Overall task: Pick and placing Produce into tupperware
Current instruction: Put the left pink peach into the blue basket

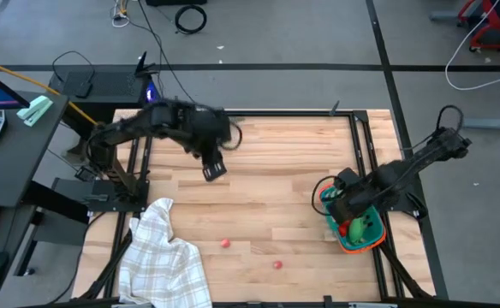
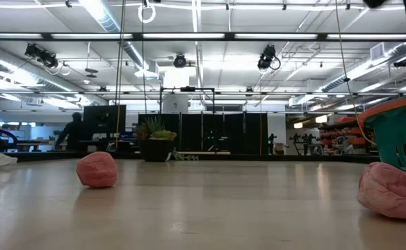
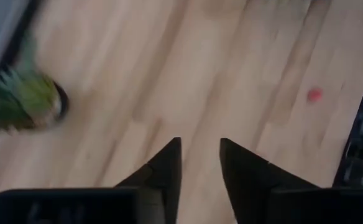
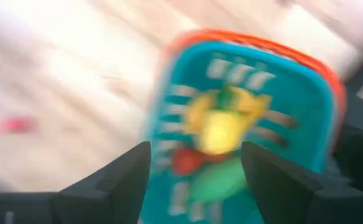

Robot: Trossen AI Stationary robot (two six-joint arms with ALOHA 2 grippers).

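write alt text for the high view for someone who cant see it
Overhead view of a wooden table: the right hand hangs open over a teal tub holding produce, and two small red fruits lie loose mid-table. The left hand hovers open farther back, near a checked cloth.

Teal slatted tupperware [image 1: 372, 237] with orange rim holds yellow, red and green produce [image 4: 222, 130]. Two small red fruits [image 1: 225, 243] dot the light wooden bench [image 1: 276, 188]. White checked cloth [image 1: 160, 257] at seven o'clock.

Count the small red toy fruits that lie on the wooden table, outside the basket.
2. One small red fruit lies near the white checked cloth; the other lies nearer the teal basket. The cloth may hide more.
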